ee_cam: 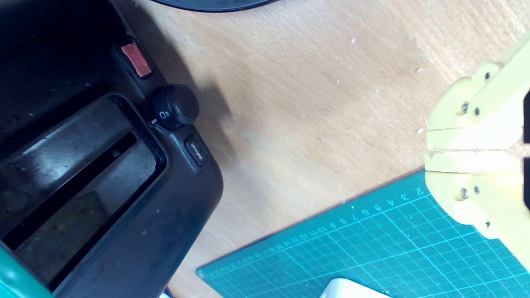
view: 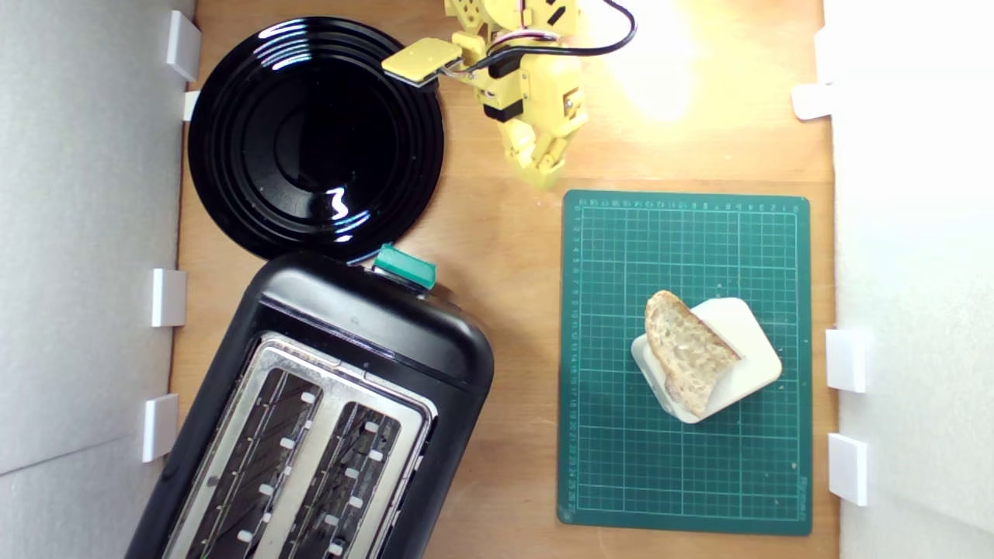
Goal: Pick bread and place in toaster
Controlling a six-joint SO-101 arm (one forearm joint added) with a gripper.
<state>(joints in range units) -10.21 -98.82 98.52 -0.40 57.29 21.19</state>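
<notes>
The bread [view: 686, 349], a thin tan half-slice with a brown crust, leans on a cream-white block [view: 730, 357] on the green cutting mat [view: 683, 466]. The black toaster [view: 326, 411] with a silver top and a teal lever [view: 405, 266] stands at the lower left of the exterior view; the wrist view shows its end with a knob [ee_cam: 174, 106] and a red button [ee_cam: 136, 60]. My yellow gripper [view: 543, 175] hangs over bare wood just beyond the mat's far edge, well away from the bread. Its fingers [ee_cam: 468, 150] are pressed together, holding nothing.
A round glossy black plate [view: 314, 136] lies beyond the toaster, at the exterior view's upper left. White walls with small white brackets [view: 846, 361] line both sides of the wooden table [view: 512, 326]. A black cable [view: 613, 39] loops off the arm.
</notes>
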